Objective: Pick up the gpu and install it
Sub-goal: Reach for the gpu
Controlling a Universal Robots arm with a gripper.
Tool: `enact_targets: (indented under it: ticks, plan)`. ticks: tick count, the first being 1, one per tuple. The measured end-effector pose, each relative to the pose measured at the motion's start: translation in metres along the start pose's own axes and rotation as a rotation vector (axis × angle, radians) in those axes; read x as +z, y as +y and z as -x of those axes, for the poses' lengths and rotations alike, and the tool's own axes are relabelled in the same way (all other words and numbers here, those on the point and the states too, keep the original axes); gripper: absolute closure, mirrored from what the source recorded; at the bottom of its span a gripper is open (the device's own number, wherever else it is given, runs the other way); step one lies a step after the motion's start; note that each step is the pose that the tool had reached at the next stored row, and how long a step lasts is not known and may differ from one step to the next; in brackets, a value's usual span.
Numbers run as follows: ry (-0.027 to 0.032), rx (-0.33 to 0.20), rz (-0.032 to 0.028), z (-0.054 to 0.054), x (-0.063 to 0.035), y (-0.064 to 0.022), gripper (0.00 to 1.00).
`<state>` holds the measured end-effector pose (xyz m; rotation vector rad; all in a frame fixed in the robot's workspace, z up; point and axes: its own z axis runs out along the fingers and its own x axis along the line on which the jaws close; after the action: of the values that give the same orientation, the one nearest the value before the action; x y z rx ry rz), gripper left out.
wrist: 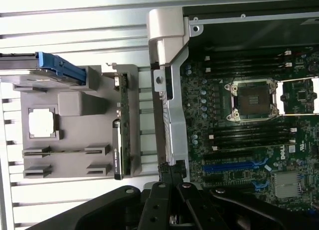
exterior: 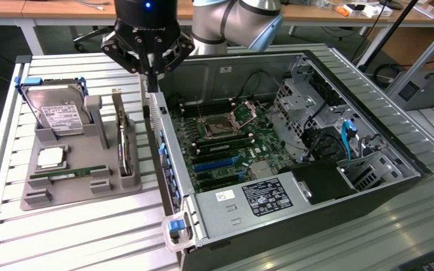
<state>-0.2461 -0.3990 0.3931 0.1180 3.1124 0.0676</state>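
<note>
Where the gripper hangs: the black two-fingered gripper is over the grey metal side wall of the open black computer case, at the wall's far end in the exterior view.
Gripper state: fingers pressed together, nothing between them.
Contact: the tips are just above the wall's edge; I cannot tell whether they touch it.
Arm pose: the silver-grey robot arm with pale blue joint caps reaches in from the far side, and its wrist points straight down.
Gpu: the thin green-and-black gpu card stands on edge in a slot of the grey plastic holder tray, near the gripper and beside the case wall, apart from both.
Tray contents: a silver hard drive with a white label in a blue-tabbed carrier, a square silver processor chip, and a narrow green RAM stick.
Case interior: a green motherboard, lying flat and exposed.
Support: tray and case rest on the slatted metal counter.
</note>
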Motion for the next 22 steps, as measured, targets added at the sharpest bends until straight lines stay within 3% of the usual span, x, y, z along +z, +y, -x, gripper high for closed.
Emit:
enact_targets:
  ticks: [22]
  plan:
    - [0.0001, 0.0, -0.0001, -0.017, -0.0005, -0.0013, 0.89]
